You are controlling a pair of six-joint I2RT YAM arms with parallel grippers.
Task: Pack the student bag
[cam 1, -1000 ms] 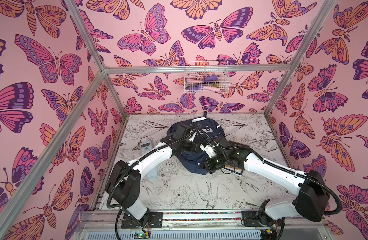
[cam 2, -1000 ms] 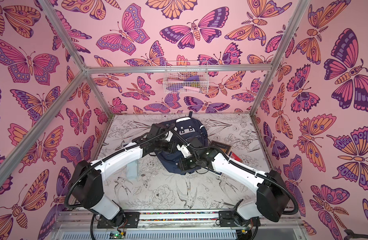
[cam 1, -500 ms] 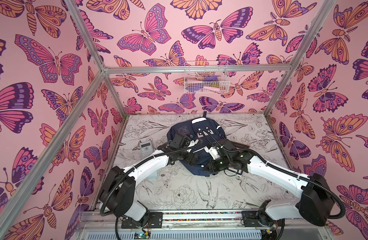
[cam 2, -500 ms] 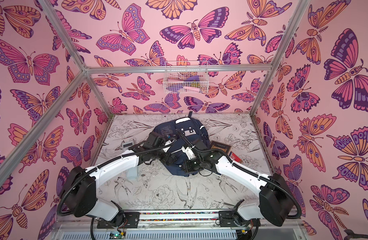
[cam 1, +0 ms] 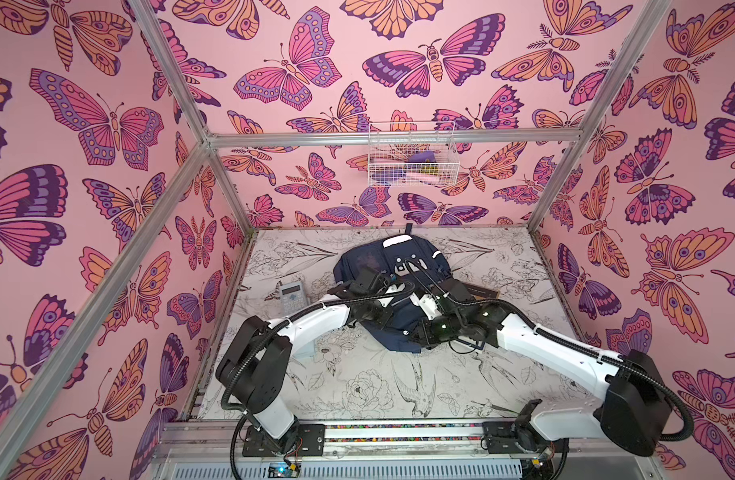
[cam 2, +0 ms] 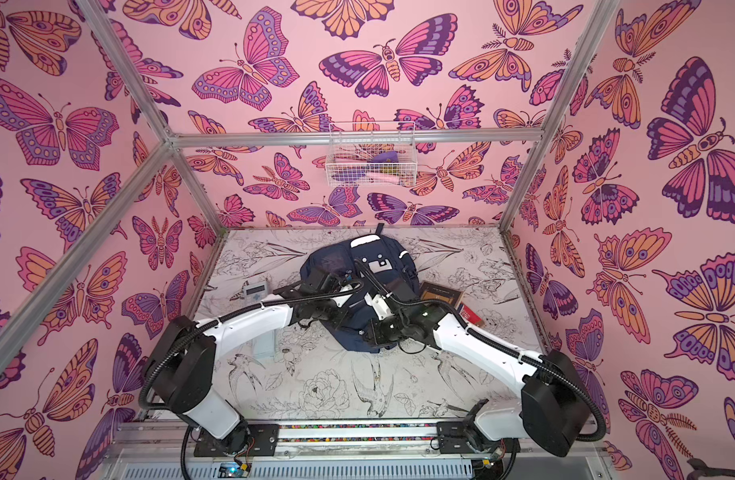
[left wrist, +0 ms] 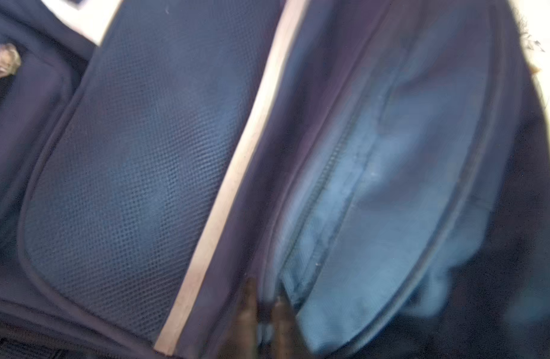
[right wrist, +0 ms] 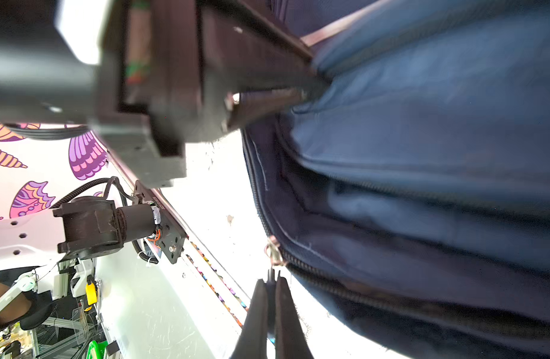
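The student bag (cam 1: 357,262) (cam 2: 328,262), a navy backpack, lies flat at the middle back of the table. Its white patch and top loop point to the back wall. My left gripper (left wrist: 264,303) is shut on a fabric edge beside a zip of the bag (left wrist: 143,155). It sits over the bag's middle in both top views (cam 1: 388,318) (cam 2: 336,316). My right gripper (right wrist: 271,279) is shut on a dark zipper pull below a metal slider (right wrist: 273,251), at the bag's near edge (cam 1: 417,336) (cam 2: 374,332). The bag's inside is partly in view.
A grey calculator (cam 1: 291,296) lies left of the bag. A brown book (cam 2: 440,295) and a red one (cam 2: 471,316) lie right of it. A pale flat case (cam 2: 263,345) sits under the left arm. A wire basket (cam 1: 411,153) hangs on the back wall.
My left gripper closed on the bag's fabric edge, shifting slightly over the bag. My right gripper stayed shut on the zipper pull.
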